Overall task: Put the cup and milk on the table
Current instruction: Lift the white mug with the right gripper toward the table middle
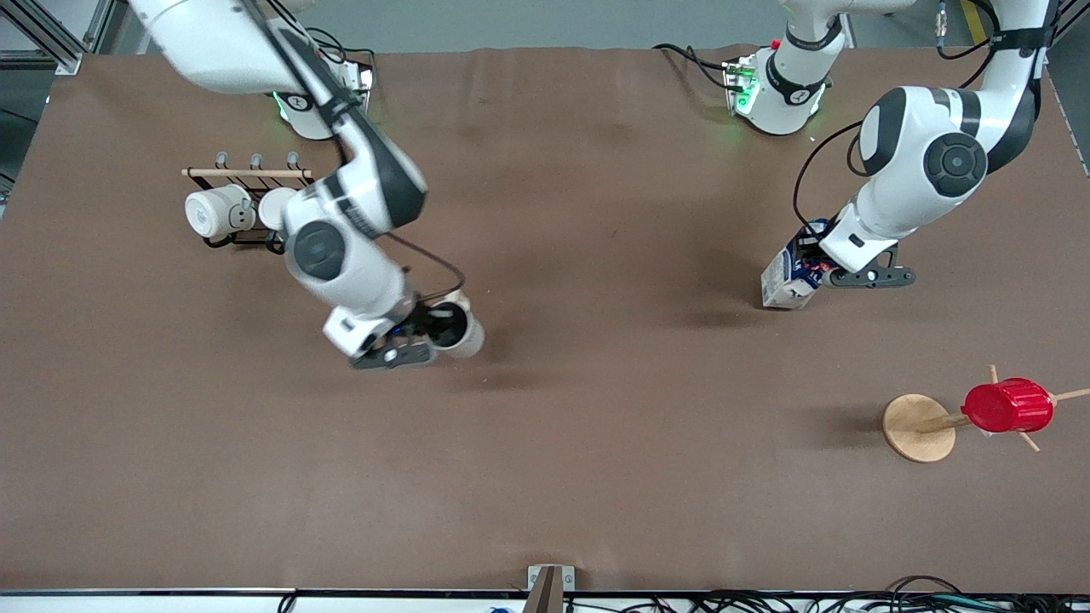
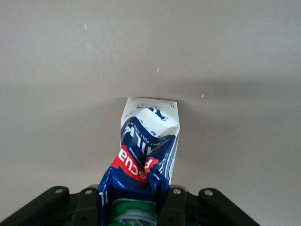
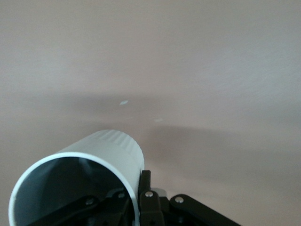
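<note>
Right gripper (image 1: pixel 407 340) is clamped on the rim of the cup (image 1: pixel 456 330), one finger inside the dark bowl and one outside, holding it tilted above the table (image 1: pixel 596 426). Left gripper (image 1: pixel 822 271) is closing on the gable top of the milk (image 1: pixel 788 279), pinching the crumpled upper end just above the green cap (image 2: pixel 134 212); the carton stands below it, with its base on the sheet.

The cup seems to be in the carrying-down step; the milk is only just being gripped. Next, the cup likely needs righting so its base is flat, then lowering until it stands before the fingers release.

Cup: smooth, cylindrical, cream outside. Milk: soft, creased card, blue and white with a red mark. Table: matte brown, flat, lightly rippled.

Nearer the right gripper a rack (image 1: pixel 247 174) carries white mugs (image 1: pixel 217 211); nearer the left gripper, a wooden stand (image 1: pixel 918 427) holds a ribbed red cup (image 1: pixel 1008 405).
</note>
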Tool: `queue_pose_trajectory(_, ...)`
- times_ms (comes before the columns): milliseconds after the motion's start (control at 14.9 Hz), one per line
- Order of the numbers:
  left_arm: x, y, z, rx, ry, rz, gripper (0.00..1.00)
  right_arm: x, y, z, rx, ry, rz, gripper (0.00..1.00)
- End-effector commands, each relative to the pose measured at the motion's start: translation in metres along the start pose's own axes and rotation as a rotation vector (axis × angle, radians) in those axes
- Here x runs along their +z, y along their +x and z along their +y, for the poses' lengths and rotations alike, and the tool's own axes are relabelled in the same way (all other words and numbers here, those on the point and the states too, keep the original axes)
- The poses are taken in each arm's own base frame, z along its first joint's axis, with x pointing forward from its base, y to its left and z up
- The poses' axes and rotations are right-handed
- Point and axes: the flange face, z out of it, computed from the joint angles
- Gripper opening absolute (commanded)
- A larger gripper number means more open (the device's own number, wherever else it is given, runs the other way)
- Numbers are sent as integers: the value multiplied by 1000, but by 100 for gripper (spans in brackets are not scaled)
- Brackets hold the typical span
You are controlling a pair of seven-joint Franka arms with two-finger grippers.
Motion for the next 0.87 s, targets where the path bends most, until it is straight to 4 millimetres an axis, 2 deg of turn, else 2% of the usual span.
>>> queue_pose_trajectory(0, -38, 18, 2, 20, 13, 19, 14, 26, -36, -59, 69, -38, 37, 2)
queue_pose_trajectory(134, -61, 36, 4, 23, 10, 30, 11, 48, -59, -89, 67, -70, 48, 2)
queue_pose_trajectory(335, -88, 60, 9, 25, 6, 25, 8, 80, -81, -110, 18, -74, 30, 2)
queue_pose_trajectory(536, -98, 83, 19, 34, -1, 49, 3, 93, -97, -131, -26, -48, 36, 3)
queue_pose_trajectory(670, -106, 88, 21, 37, -2, 65, 3, 98, -100, -135, -37, -30, 45, 7)
queue_pose_trajectory(737, -114, 92, 22, 37, -5, 84, 3, 98, -100, -135, -37, -30, 45, 25)
queue_pose_trajectory(804, -120, 99, 27, 43, -8, 96, 3, 99, -101, -136, -39, -32, 43, 53)
